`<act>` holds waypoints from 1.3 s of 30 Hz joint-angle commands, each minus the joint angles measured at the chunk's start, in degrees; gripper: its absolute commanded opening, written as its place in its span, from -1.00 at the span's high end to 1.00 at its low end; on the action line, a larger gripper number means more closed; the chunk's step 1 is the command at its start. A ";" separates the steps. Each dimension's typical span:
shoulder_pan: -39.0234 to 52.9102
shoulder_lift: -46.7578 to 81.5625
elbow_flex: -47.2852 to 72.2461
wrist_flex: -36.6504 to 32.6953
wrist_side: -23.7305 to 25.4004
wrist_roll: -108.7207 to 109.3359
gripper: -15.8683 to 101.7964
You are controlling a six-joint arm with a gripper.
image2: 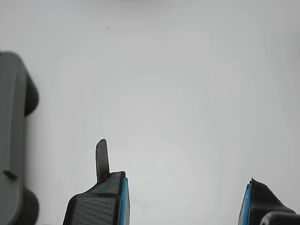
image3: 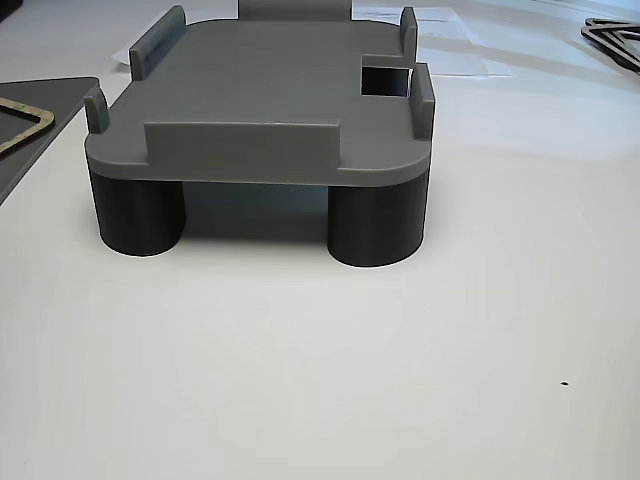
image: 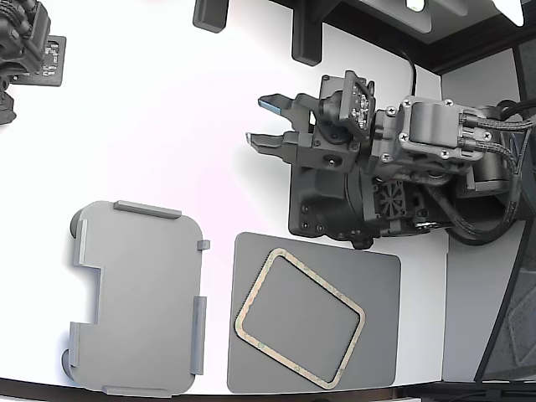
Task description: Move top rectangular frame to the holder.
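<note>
The tan rectangular frame [image: 300, 319] lies tilted on a dark grey mat [image: 377, 276] near the front edge of the table in the exterior view; a corner of the frame [image3: 22, 125] shows in the other view. The light grey holder [image: 138, 297] stands to the mat's left in the exterior view, bare on top. In the other view the holder [image3: 262, 95] rests on dark round feet. An edge of the holder [image2: 10, 140] appears in the wrist view. My gripper [image: 266, 122] hovers open over bare white table, behind the mat, with nothing between its fingers [image2: 99, 201].
A second dark arm [image: 25, 46] sits at the exterior view's far left corner. Dark fixtures [image: 306, 33] line the back edge. The arm's bulky body [image: 394, 167] stands just behind the mat. Papers and another frame-like piece [image3: 615, 40] lie far back in the other view.
</note>
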 commanded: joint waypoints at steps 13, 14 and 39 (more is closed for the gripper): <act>-1.05 1.32 0.88 -13.36 -2.90 -7.03 -0.97; -1.05 1.32 0.88 -13.36 -2.72 -7.03 -0.97; 0.09 0.79 0.79 -14.94 -6.15 -0.53 -0.97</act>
